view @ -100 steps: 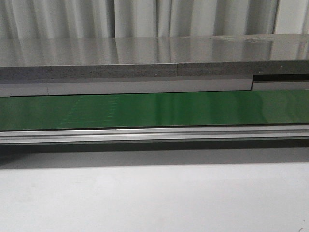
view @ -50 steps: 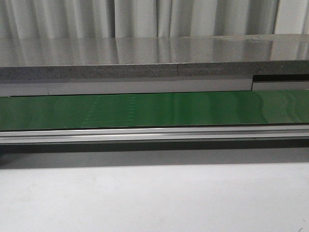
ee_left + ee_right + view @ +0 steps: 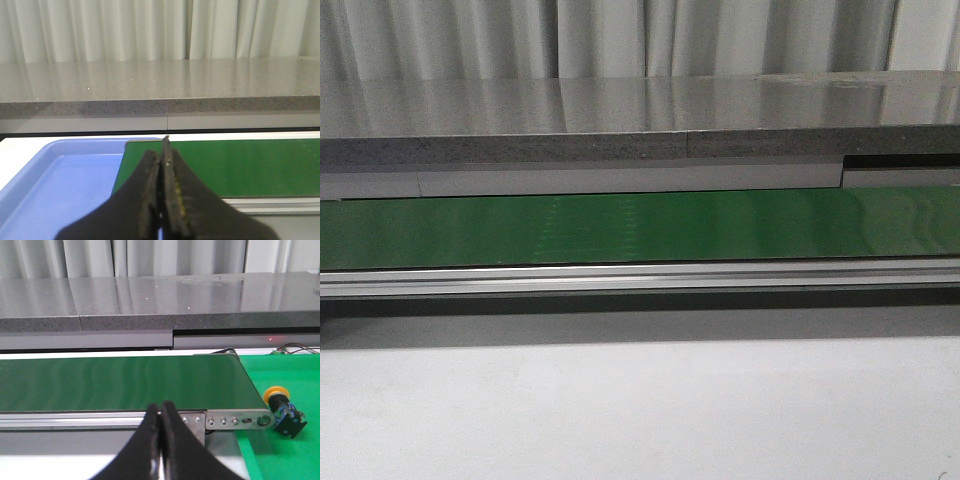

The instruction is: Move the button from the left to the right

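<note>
The button (image 3: 282,410), a yellow round head on a black boxy body, lies tipped on the green mat (image 3: 285,450) just past the conveyor's end plate; only the right wrist view shows it. My right gripper (image 3: 161,407) is shut and empty, in front of the conveyor rail, well apart from the button. My left gripper (image 3: 161,150) is shut with nothing between its fingers, near the seam between the blue tray (image 3: 60,180) and the green belt (image 3: 230,165). Neither gripper shows in the front view.
A green conveyor belt (image 3: 640,225) runs across the table behind an aluminium rail (image 3: 640,278). A grey stone counter (image 3: 640,125) and pale curtains stand behind it. White tabletop (image 3: 640,410) lies in front. Wires (image 3: 295,347) sit at the far end by the mat.
Faint pale marks on the green belt have drifted to the right in the front view. Nothing else differs.
</note>
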`<state>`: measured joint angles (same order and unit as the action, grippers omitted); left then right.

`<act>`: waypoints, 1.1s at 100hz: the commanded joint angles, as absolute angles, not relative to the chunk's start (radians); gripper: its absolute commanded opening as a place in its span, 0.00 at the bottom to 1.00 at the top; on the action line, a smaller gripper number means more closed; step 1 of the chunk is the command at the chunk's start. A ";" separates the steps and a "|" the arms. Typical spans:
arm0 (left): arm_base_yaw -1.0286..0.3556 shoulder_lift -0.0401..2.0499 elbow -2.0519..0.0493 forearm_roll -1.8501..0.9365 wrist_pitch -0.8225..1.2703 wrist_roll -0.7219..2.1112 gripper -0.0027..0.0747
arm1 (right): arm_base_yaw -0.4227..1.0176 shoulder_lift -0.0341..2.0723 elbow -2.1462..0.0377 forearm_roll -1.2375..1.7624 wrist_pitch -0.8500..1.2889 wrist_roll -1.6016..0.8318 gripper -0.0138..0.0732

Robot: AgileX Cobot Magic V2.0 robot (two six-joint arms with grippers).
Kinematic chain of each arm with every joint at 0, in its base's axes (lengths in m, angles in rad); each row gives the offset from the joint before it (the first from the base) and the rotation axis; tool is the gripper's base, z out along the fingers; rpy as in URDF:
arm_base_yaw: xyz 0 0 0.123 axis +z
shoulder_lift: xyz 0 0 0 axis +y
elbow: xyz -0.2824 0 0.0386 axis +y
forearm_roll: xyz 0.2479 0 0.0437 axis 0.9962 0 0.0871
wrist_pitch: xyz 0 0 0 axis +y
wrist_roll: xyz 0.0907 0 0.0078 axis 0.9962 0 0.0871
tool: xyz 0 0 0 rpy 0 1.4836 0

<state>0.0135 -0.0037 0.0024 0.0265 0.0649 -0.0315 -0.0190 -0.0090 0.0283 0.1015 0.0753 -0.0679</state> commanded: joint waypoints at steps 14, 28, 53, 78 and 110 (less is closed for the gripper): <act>0.007 -0.034 0.048 0.017 -0.013 -0.045 0.01 | -0.018 -0.029 0.011 0.088 -0.012 -0.068 0.08; 0.007 -0.034 0.048 0.017 -0.016 -0.045 0.01 | -0.018 -0.029 0.011 0.088 -0.012 -0.068 0.08; 0.007 -0.034 0.048 0.017 -0.016 -0.045 0.01 | -0.018 -0.029 0.011 0.088 -0.012 -0.068 0.08; 0.007 -0.034 0.048 0.017 -0.016 -0.045 0.01 | -0.018 -0.029 0.011 0.088 -0.012 -0.068 0.08; 0.007 -0.034 0.048 0.017 -0.016 -0.045 0.01 | -0.018 -0.029 0.011 0.088 -0.012 -0.068 0.08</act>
